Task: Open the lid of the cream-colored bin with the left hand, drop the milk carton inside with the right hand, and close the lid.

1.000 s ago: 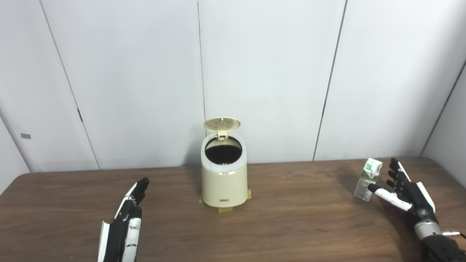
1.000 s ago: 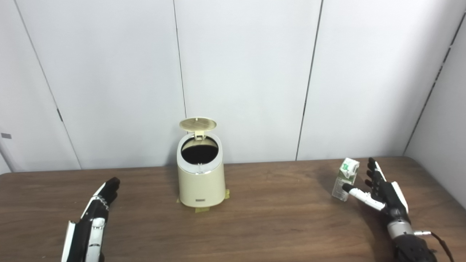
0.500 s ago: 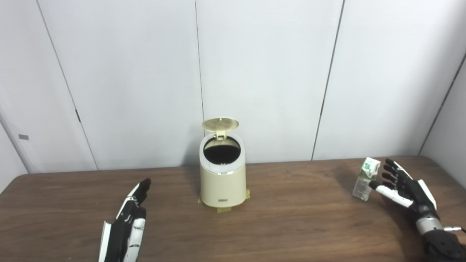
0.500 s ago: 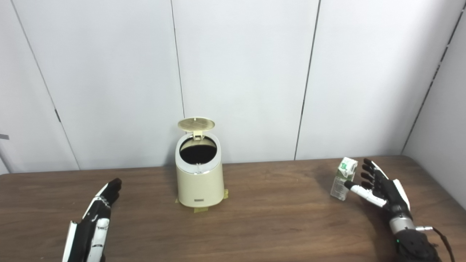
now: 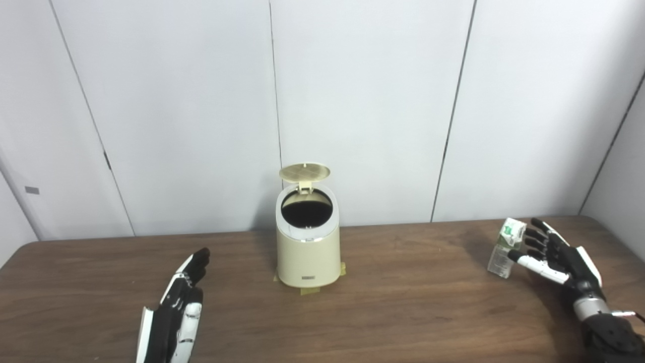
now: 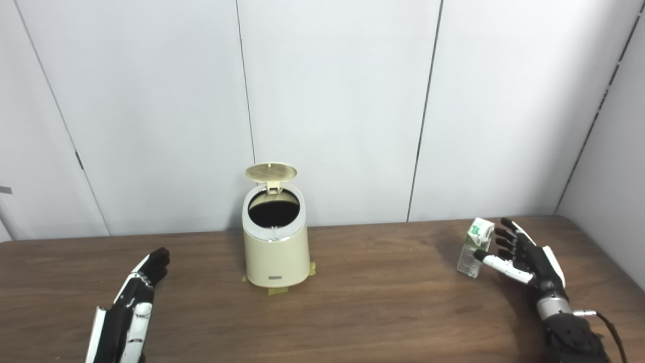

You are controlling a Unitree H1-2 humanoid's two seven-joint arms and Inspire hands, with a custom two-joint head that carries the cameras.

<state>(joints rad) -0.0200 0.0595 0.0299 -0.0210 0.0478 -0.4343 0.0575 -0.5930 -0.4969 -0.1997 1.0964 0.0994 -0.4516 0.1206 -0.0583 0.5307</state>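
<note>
The cream-colored bin (image 5: pixel 308 252) stands at the table's middle back, taped down at its base. Its round lid (image 5: pixel 304 172) is flipped up at the rear, and the dark opening shows. A small white and green milk carton (image 5: pixel 505 247) stands upright near the right end of the table. My right hand (image 5: pixel 554 256) is open right beside it, thumb against the carton's front lower side and fingers spread just right of its top. My left hand (image 5: pixel 176 306) is held open and upright above the table at the lower left, well away from the bin.
The brown wooden table (image 5: pixel 403 302) runs the full width. White wall panels rise close behind the bin. The table's right corner (image 6: pixel 579 222) lies just beyond the carton.
My right hand has moved in toward the carton, fingers curling nearer its top. The left hand, the bin and its lid stay as they were. The camera shifted slightly.
</note>
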